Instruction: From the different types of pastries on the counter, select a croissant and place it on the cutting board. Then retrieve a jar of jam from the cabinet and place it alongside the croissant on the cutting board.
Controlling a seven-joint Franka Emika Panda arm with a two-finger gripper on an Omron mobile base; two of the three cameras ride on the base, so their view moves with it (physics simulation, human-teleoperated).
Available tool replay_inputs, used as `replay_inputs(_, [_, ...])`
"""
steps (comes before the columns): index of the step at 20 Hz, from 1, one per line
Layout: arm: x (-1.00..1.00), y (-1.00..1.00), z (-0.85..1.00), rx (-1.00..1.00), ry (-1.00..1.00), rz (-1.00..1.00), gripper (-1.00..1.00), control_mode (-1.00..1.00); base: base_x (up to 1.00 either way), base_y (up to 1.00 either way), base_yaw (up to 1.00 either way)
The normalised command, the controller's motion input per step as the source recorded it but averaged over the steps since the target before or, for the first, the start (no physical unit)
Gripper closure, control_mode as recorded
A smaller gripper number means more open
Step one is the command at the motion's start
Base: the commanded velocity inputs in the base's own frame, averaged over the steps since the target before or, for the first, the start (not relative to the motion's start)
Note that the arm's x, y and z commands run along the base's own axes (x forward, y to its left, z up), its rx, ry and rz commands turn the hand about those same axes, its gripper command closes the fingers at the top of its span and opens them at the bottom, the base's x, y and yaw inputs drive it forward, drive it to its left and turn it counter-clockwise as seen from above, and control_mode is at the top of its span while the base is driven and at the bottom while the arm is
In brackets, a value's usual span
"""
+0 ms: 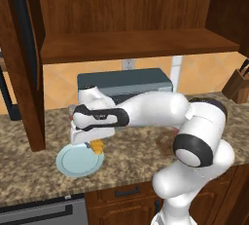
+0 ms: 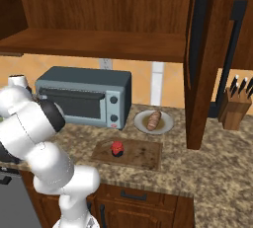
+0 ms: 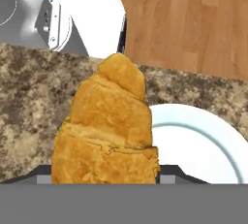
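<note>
The golden-orange croissant [image 3: 109, 121] sits between my gripper's [image 3: 106, 170] jaws, which are shut on it. From the left base view the gripper [image 1: 95, 145] and the croissant [image 1: 97, 145] hang just over the far right edge of a round light blue plate [image 1: 75, 163] on the counter [image 1: 29, 175]. The dark wooden cutting board [image 2: 143, 155] lies on the counter to the right, with a small red jar of jam [image 2: 117, 148] standing on its left part. Above is the cabinet, its thick shelf [image 1: 136, 44] bare.
A grey toaster oven [image 2: 84, 96] stands at the back. A brown elongated pastry [image 2: 154, 120] rests on a second plate [image 2: 167, 124] behind the board. An open cabinet door [image 2: 202, 59] hangs down at the right, with a knife block [image 2: 234, 106] beyond it.
</note>
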Motion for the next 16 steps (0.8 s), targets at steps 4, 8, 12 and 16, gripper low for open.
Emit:
replay_inputs(4, [0.0,-0.84,0.14,0.0,0.0,0.0,1.0,-1.0,0.0,0.0,0.0])
replay_inputs(8, [0.0,-0.74,0.33,0.0,0.0,0.0,1.0,-1.0,0.0,0.0,0.0])
replay_inputs(12, [0.0,-0.63,0.36,0.0,0.0,0.0,1.0,-1.0,0.0,0.0,0.0])
replay_inputs(16, [0.0,-0.61,0.32,0.0,0.01,0.0,1.0,-1.0,0.0,0.0,0.0])
